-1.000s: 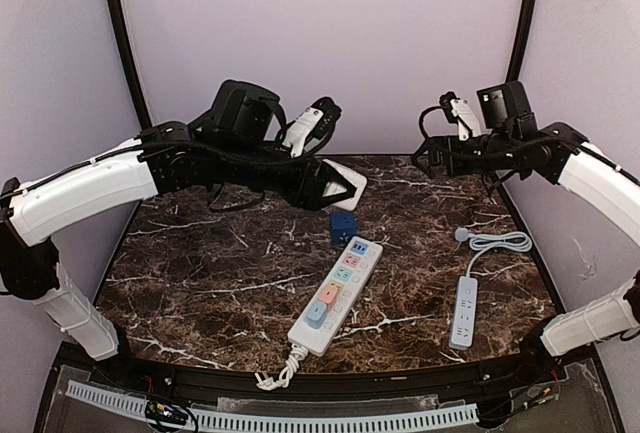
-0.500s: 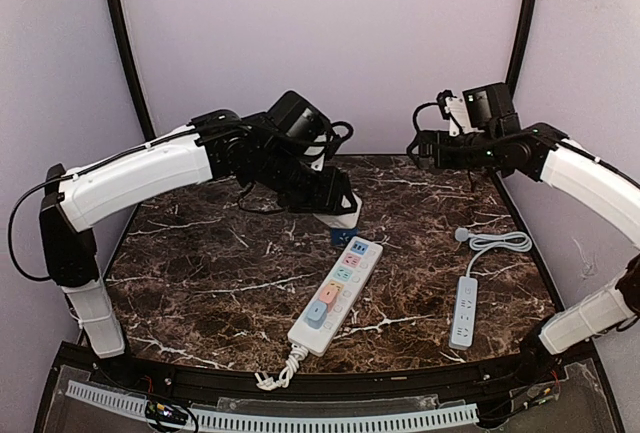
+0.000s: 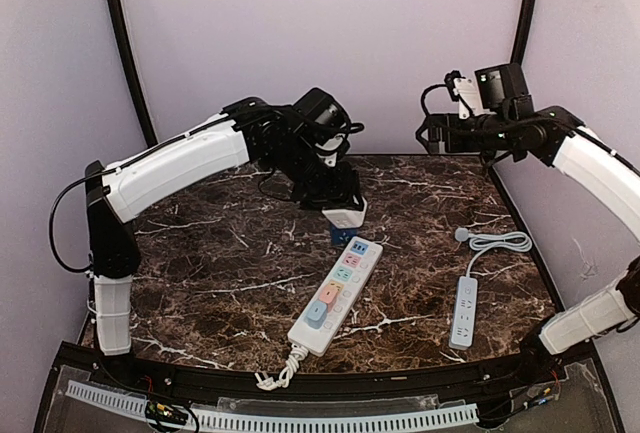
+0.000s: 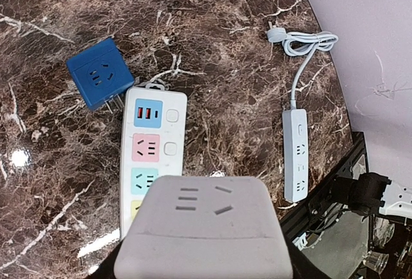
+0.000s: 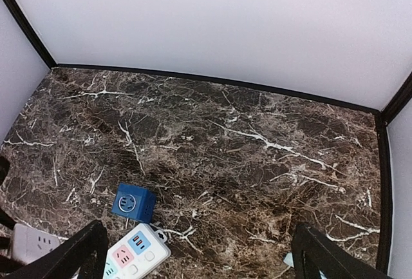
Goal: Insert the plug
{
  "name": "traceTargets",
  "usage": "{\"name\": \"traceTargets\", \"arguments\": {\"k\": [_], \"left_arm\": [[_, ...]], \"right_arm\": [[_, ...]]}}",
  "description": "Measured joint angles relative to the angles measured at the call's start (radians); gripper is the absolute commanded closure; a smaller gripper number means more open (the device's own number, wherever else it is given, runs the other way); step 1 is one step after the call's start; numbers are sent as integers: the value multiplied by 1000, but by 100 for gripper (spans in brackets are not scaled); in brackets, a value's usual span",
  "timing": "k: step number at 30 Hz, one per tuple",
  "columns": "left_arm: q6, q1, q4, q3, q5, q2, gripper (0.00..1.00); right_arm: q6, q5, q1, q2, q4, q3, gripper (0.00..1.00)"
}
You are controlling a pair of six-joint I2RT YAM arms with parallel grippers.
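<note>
Top external: two strips (image 3: 336, 295) (image 3: 464, 311); one blue cube (image 3: 343, 227); left claw (image 3: 338, 201) clamps one white cube (image 4: 199, 227); right claw (image 3: 424, 136) spread.

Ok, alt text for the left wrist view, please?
A white cube adapter fills the foreground, over a white power strip with pastel sockets. A blue cube adapter sits by its end; a slim white corded strip lies to the right.

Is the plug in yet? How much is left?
Not yet. Done: the white cube-shaped plug adapter is off the table, gripped by the left gripper. In hand: it hangs over the far end of the long white power strip with pastel sockets. Left: lowering it and pushing it into a socket; two already hold plugs. A blue cube adapter lies beside the strip. The right gripper hovers open, high up.
</note>
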Motion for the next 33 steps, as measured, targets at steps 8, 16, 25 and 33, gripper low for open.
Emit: {"name": "traceTargets", "arguments": {"k": [8, 16, 25, 33], "left_arm": [[13, 72, -106, 93, 20, 98, 99], [61, 83, -190, 101, 50, 128, 99], [94, 59, -200, 129, 98, 188, 99], [136, 41, -223, 156, 112, 265, 99]], "right_arm": [[4, 18, -2, -125, -73, -72, 1], [3, 14, -2, -140, -110, -124, 1], [0, -6, -2, -140, -131, -161, 1], [-9, -10, -2, -168, -142, -197, 2]]}}
